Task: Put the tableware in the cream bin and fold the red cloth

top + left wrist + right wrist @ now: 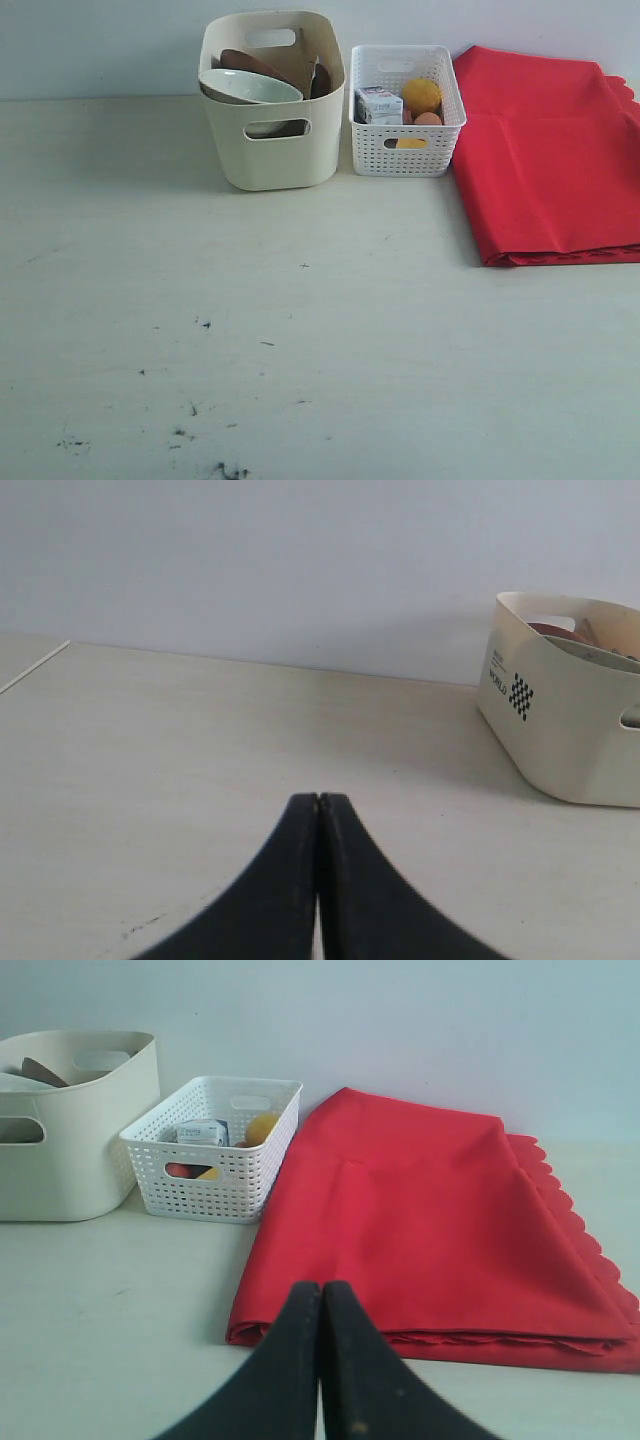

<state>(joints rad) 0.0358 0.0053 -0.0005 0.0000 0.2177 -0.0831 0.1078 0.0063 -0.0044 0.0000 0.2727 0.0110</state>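
As far as I can judge from how things lie, the job is close to done: no tableware is on the table [300, 350], and the cream bin [272, 150] at the back holds the pale bowl [245, 87], tilted against the brown plate [250, 62] behind it, with a dark wooden piece [320, 80] by the bin's wall that I take for the spoon. The steel cup, chopsticks and knife I cannot see, so I cannot tell whether they lie deeper in the bin. The red cloth [550, 160] lies flat beside the white lattice basket [405, 155], and its near edge shows doubled layers with the scalloped border along one side, so I judge it folded at least once; at most a further fold or a tidying is left. My left gripper [318, 805] is pressed together on nothing, over bare table with the bin off to one side. My right gripper [321, 1290] is likewise closed and empty, near the cloth's folded edge. The basket stands just beside the bin and holds the milk carton [379, 104], lemon [421, 95] and egg [428, 119], none of it mine to move. Nothing blocks either arm; only faint dark scuffs [205, 324] mark the tabletop.
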